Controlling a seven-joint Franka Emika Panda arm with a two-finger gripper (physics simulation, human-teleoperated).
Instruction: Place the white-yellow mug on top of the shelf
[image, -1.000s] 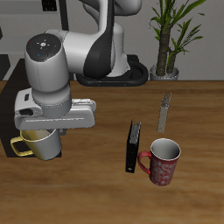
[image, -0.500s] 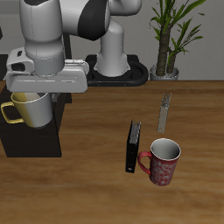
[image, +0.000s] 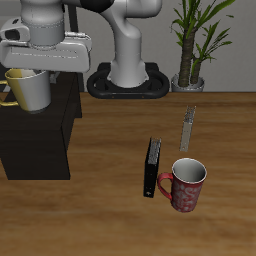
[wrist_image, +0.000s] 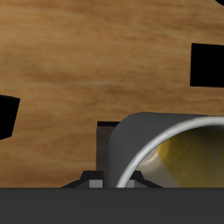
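White-yellow mug (image: 27, 88), clenched in my gripper (image: 38, 68), has risen from table height and now hangs above the shelf (image: 38, 130) beneath me, ready for lowering.

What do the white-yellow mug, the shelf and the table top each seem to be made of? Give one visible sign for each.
White-yellow mug: probably glazed ceramic, going by its smooth cream wall and yellow handle, though a render leaves that open.
Shelf: matte black, perhaps painted wood or laminate; its faces are flat, with faint dark grain and no shine.
Table: wood or wood veneer, with brown grain streaks running across it.
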